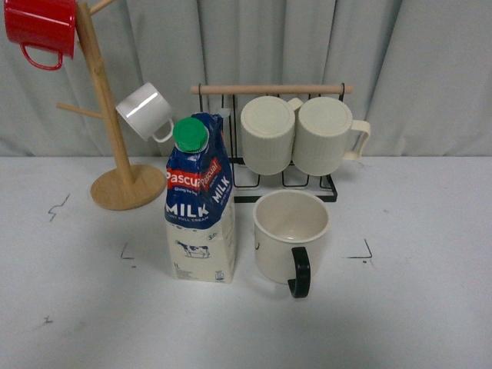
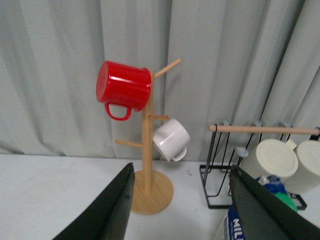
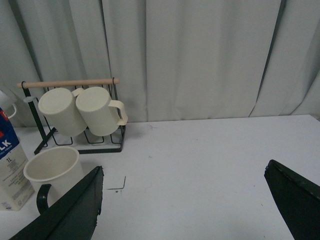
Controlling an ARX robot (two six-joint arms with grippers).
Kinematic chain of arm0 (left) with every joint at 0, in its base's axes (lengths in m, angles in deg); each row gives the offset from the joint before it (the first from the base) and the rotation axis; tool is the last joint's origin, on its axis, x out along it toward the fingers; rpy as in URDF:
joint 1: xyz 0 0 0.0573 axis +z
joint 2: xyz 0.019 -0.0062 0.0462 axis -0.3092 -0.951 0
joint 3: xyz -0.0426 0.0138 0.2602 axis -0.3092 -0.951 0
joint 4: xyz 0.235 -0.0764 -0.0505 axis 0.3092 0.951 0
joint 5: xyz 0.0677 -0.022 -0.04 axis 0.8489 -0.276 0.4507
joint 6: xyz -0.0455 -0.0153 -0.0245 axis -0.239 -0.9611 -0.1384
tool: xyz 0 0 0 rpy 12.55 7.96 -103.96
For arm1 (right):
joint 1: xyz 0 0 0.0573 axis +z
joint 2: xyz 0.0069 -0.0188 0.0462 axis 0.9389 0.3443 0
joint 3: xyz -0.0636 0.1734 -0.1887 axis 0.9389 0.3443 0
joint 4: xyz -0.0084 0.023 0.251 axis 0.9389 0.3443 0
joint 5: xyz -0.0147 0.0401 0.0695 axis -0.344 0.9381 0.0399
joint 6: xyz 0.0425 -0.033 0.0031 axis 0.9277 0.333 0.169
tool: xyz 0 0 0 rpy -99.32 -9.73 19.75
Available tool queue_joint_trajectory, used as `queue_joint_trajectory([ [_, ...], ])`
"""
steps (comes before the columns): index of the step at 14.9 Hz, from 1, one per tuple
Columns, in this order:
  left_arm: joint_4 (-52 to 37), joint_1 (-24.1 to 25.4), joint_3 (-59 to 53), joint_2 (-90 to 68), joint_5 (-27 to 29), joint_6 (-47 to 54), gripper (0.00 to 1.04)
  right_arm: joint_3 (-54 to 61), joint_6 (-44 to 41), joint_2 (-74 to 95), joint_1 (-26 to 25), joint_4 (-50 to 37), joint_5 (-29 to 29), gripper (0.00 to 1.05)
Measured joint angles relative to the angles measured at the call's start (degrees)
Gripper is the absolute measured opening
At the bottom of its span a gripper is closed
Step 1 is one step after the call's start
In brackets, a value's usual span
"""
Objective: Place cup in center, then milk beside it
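Observation:
The cup (image 1: 289,237), a wide cream mug with a black handle facing the front, stands upright mid-table; it also shows in the right wrist view (image 3: 54,171). The milk (image 1: 200,201), a blue-topped Pascual carton with a green cap, stands upright just left of it, a narrow gap between them. Only the carton's top shows in the left wrist view (image 2: 231,224), partly behind a finger. My left gripper (image 2: 182,207) is open above and in front of the carton, holding nothing. My right gripper (image 3: 184,205) is open over bare table to the right of the cup. Neither arm shows in the front view.
A wooden mug tree (image 1: 115,154) at back left carries a red mug (image 1: 40,27) and a small white mug (image 1: 146,112). A black wire rack (image 1: 307,181) behind the cup holds two ribbed cream mugs (image 1: 267,135). Black corner marks (image 1: 363,252) lie on the white table.

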Motion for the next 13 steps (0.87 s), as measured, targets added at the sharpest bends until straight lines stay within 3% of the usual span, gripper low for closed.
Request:
queue_joint_trajectory([
  [5, 1.7, 7.6, -10.6, 11.2, -8.8, 0.9, 0.02, 0.0, 0.0, 0.0, 0.0, 0.0, 0.0, 0.98],
  [10, 7.9, 13.0, -16.5, 22.5, -14.2, 0.9, 0.02, 0.0, 0.0, 0.0, 0.0, 0.0, 0.0, 0.98],
  [11, 9.4, 16.1, -17.2, 24.5, -18.4, 1.0, 0.02, 0.0, 0.0, 0.0, 0.0, 0.0, 0.0, 0.98],
  [12, 11.2, 18.7, -17.9, 27.1, -19.1, 0.9, 0.02, 0.0, 0.0, 0.0, 0.0, 0.0, 0.0, 0.98],
  [13, 12.7, 18.5, -18.2, 29.2, -19.8, 1.0, 0.02, 0.0, 0.0, 0.0, 0.0, 0.0, 0.0, 0.98],
])
